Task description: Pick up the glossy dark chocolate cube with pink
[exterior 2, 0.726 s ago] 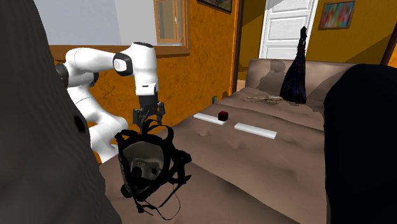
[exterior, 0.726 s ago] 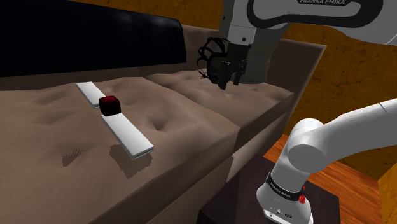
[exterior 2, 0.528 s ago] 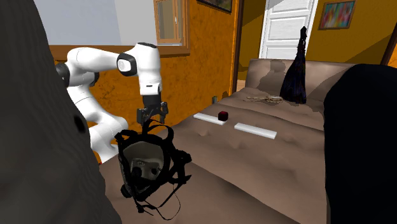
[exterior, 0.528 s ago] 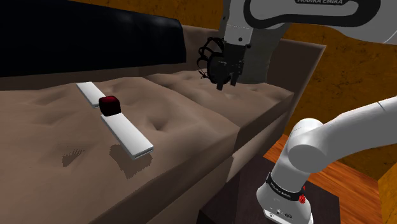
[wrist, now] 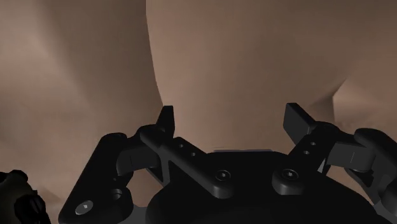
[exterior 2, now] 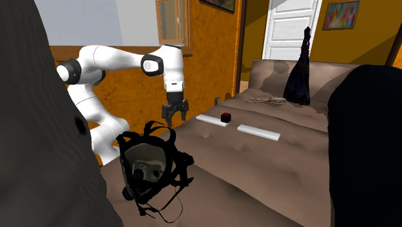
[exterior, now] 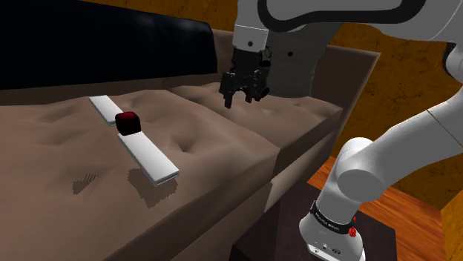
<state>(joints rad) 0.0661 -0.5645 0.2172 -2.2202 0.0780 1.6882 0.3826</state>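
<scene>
A small dark cube with a red-pink top (exterior: 127,121) sits on the brown tufted couch (exterior: 215,141), between two flat white bars (exterior: 148,156). In the second exterior view the cube (exterior 2: 225,117) lies between the same bars, beyond the gripper. My black gripper (exterior: 239,97) hangs above the couch to the shoulder view's right of the cube, well apart from it, open with nothing between its fingers. From the second exterior view the gripper (exterior 2: 175,116) hovers to the left of the cube and bars. In the wrist view the gripper (wrist: 232,121) shows spread fingers over bare brown cushion.
A black gas mask (exterior 2: 151,164) hangs close to the second exterior camera. A dark garment (exterior 2: 299,71) stands at the couch's far end, with a coiled cord (exterior 2: 269,100) beside it. A dark cushion (exterior: 104,44) lines the couch back. The stand (exterior: 326,237) is at lower right.
The gripper has swung toward the shoulder view's left, nearer the cube, and moved out over the couch. The cube and bars have not moved.
</scene>
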